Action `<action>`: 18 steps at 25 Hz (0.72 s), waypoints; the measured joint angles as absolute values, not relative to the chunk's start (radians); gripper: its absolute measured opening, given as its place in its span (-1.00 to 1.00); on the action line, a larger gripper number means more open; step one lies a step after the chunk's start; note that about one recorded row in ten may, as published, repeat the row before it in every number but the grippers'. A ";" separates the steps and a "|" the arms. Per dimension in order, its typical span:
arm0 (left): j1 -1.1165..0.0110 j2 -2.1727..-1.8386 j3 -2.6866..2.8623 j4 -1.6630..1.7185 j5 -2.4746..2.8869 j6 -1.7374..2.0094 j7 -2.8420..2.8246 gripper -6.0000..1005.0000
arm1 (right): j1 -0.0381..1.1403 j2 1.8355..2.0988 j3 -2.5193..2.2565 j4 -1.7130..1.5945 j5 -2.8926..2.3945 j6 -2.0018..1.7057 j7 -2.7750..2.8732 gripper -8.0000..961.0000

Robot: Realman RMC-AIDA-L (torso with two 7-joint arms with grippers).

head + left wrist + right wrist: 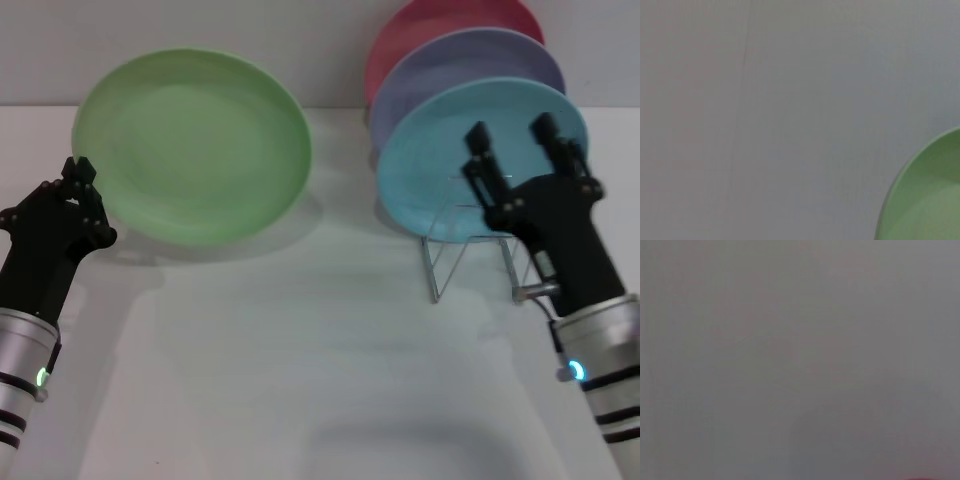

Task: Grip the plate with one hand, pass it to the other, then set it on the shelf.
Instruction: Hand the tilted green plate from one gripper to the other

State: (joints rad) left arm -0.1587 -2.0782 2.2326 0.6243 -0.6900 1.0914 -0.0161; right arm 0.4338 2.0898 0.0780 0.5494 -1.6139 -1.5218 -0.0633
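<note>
On the left, the left gripper (82, 172) pinches the rim of the green plate (195, 145), holding it tilted above the table (300, 330). Handover looks next: the right gripper (512, 132), fingers spread before the rack (470, 262), must come across.

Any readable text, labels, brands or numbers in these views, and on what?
None. No words, numbers or logos can be read on the green plate, the cyan plate, the purple plate, the red plate, the shelf, the left gripper or the right gripper.
</note>
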 joint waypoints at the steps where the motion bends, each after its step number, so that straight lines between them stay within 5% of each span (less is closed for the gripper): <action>1: -0.160 -2.078 2.242 0.624 -0.711 1.090 -0.006 -0.85 | 0.441 2.090 0.077 0.556 -1.622 -1.504 -0.064 0.55; 18: -0.157 -2.080 2.486 0.698 -1.100 1.137 0.285 -0.84 | 0.560 2.089 0.093 0.582 -1.746 -1.220 -0.056 0.54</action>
State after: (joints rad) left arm -0.1566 -2.0801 2.4862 0.6981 -1.1003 1.1368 0.2849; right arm 0.5597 2.0889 0.0927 0.5816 -1.7464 -1.2201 -0.0561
